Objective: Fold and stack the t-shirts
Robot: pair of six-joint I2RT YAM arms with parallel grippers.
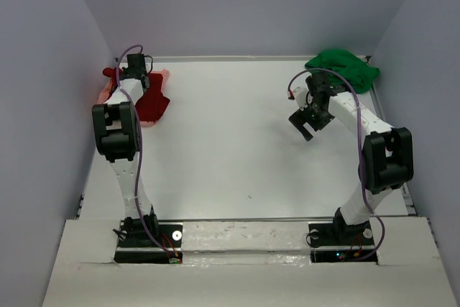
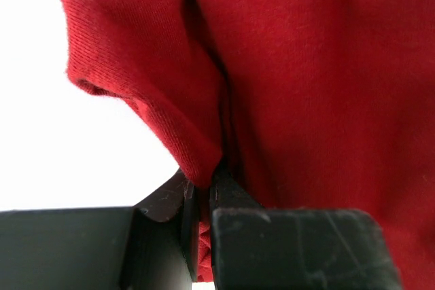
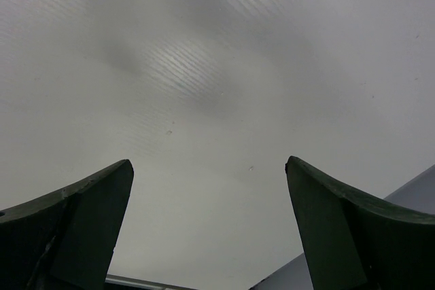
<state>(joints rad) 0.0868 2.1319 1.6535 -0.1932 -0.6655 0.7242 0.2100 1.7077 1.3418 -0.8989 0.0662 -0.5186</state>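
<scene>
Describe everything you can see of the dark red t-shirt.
The dark red t-shirt is plain, finely ribbed knit cloth. It lies folded at the far left corner of the table, on top of a salmon pink shirt. The left gripper is shut on a fold of its hemmed edge.

The dark red shirt (image 2: 319,86) is matt cloth with a fine ribbed knit, fuzzy at its edge. My left fingers (image 2: 299,249) look like matt black plastic, faintly scuffed. The white table (image 3: 204,100) is smooth and dull, with thin parallel lines.
</scene>
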